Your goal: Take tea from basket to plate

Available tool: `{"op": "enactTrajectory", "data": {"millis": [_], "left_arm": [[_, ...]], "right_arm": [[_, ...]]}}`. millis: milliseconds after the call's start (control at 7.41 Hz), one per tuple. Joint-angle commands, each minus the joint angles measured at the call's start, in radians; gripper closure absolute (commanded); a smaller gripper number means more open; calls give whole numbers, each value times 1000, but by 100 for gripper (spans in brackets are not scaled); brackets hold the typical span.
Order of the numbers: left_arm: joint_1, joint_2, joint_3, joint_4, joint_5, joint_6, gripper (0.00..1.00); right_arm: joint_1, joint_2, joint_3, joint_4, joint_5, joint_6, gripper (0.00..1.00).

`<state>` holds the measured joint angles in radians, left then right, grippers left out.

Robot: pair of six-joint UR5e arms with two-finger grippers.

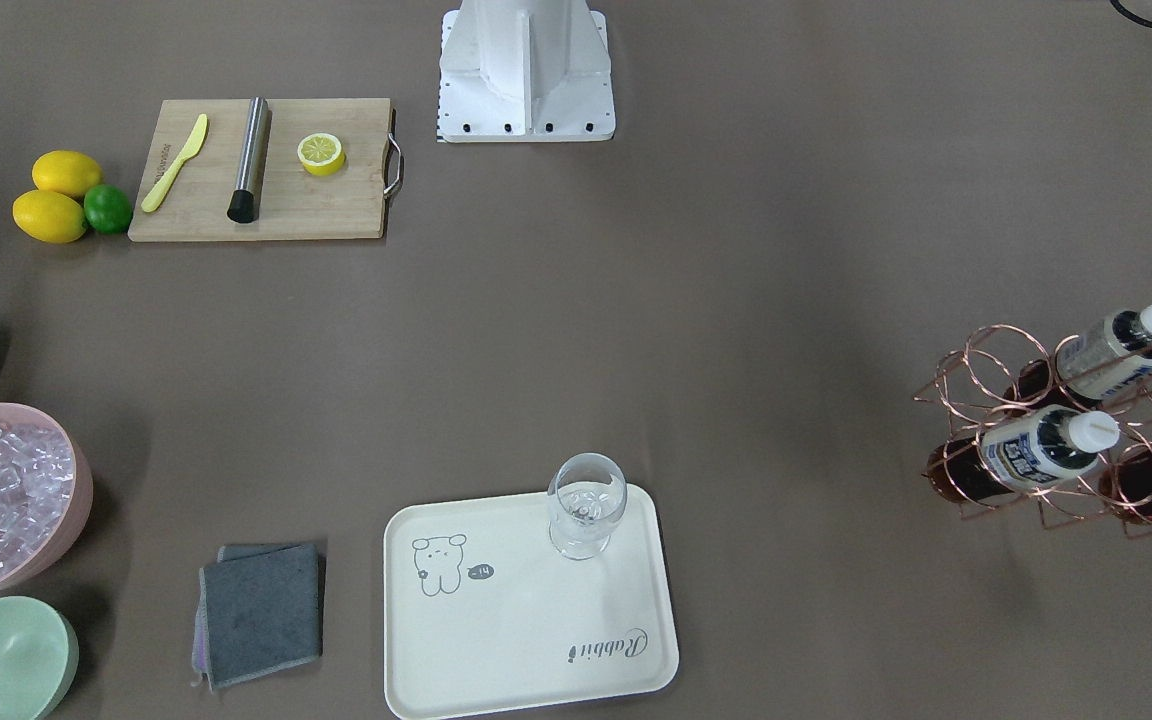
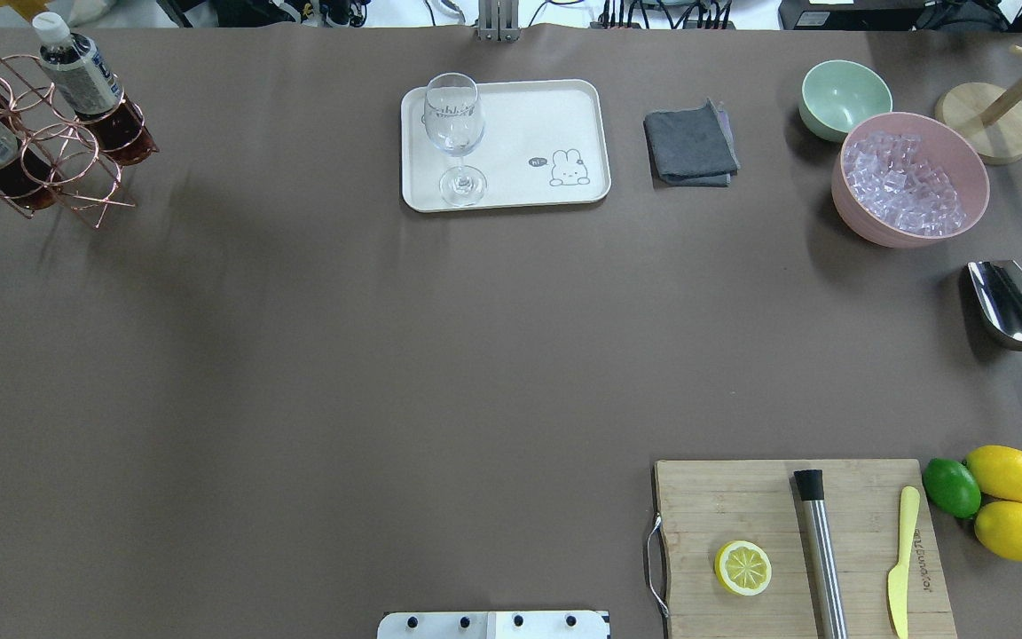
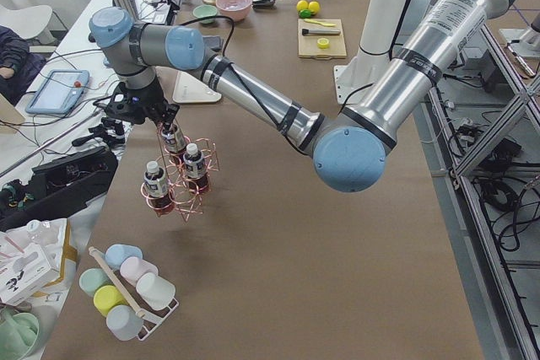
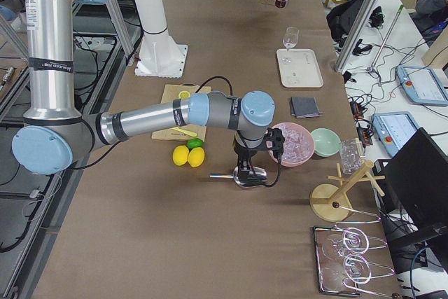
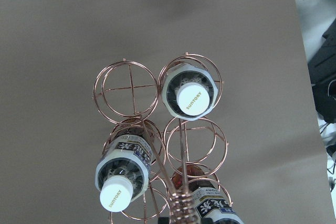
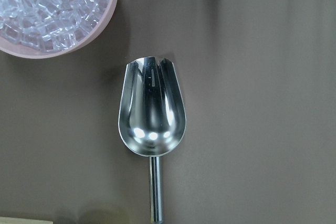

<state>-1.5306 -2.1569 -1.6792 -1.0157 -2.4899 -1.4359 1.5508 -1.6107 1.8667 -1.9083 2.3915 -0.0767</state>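
The rose-gold wire basket (image 1: 976,385) hangs above the table's far left corner (image 2: 76,191) and holds three tea bottles (image 1: 1046,445) with white caps. From above, in the left wrist view, the basket (image 5: 126,83) shows one bottle (image 5: 189,95) upright in a ring and two more (image 5: 123,174) nearer the coiled handle. The cream plate (image 1: 526,620) (image 2: 520,115) bears a wine glass (image 1: 586,505). My left gripper (image 3: 164,121) is at the basket's coiled handle; I cannot tell if it is open. My right gripper (image 4: 246,167) hovers over a steel scoop (image 6: 152,114); its state is unclear too.
A pink bowl of ice (image 2: 910,177), a mint-green bowl (image 2: 844,98) and a grey cloth (image 2: 690,144) sit right of the plate. A cutting board (image 2: 742,506) holds a lemon half, a steel rod and a yellow knife; lemons and a lime (image 2: 994,497) lie beside it.
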Motion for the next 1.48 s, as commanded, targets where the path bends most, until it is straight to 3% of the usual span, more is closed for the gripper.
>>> {"op": "enactTrajectory", "data": {"millis": [0,135,405,675,810,1080,1215,1349], "left_arm": [[9,32,-205,66,-70,-11,100],[18,38,-276,60,-85,-126,100],[78,40,-400,45,-89,-156,100],[122,29,-445,-7,-87,-161,100],[151,26,-454,-59,-86,-203,100],[260,43,-461,-289,-70,-386,100],[312,38,-467,-312,-11,-388,100],[332,48,-452,-414,20,-388,100]], "right_arm": [[-2,-1,-7,0,0,0,1],[0,-3,-7,-1,0,0,1],[0,-6,-7,-1,0,0,1],[0,-6,-12,-1,0,0,1],[0,-6,-17,0,-2,0,1],[0,-6,-17,0,-3,0,1],[0,-6,-18,0,-3,0,1],[0,-6,-17,0,-2,0,1]]}}
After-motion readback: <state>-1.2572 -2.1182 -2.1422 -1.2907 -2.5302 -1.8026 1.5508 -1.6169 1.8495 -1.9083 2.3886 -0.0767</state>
